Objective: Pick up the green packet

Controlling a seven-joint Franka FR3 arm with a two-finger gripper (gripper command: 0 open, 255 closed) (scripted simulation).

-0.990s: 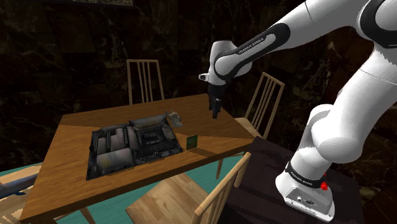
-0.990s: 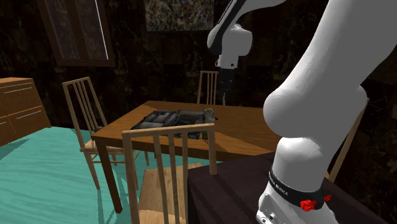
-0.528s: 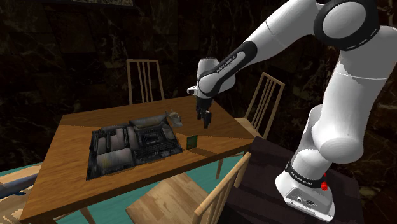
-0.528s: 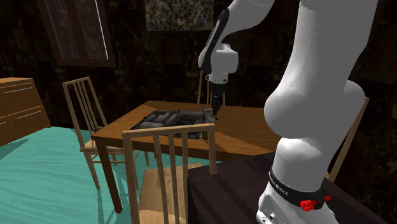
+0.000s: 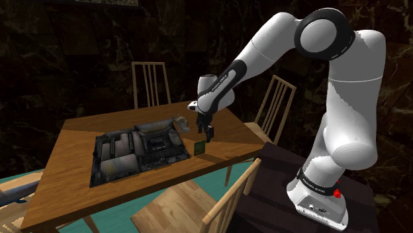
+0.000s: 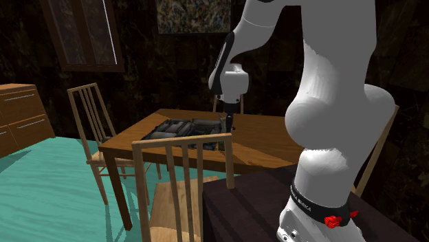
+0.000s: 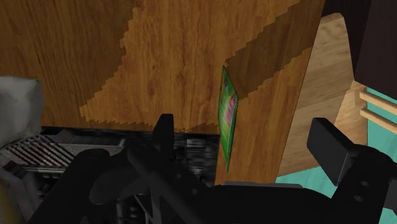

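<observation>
With the fingers (image 7: pixel 167 132) spread wide and the gripper (image 5: pixel 207 135) hovering just above the thin green packet (image 5: pixel 199 147), which stands on edge on the tabletop (image 5: pixel 231 141) beside the dark board (image 5: pixel 136 151), a straight descent should put its flat faces squarely between them before closing.

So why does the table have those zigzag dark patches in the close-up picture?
Wrist view: those are shadows lying across the brown wooden table, with stepped edges rather than smooth ones, probably cast by the arm; the flat green packet, standing on edge, looks bright between the spread fingers of the black end effector. Shoulder view: the walls are dim while the tabletop is lit.
</observation>
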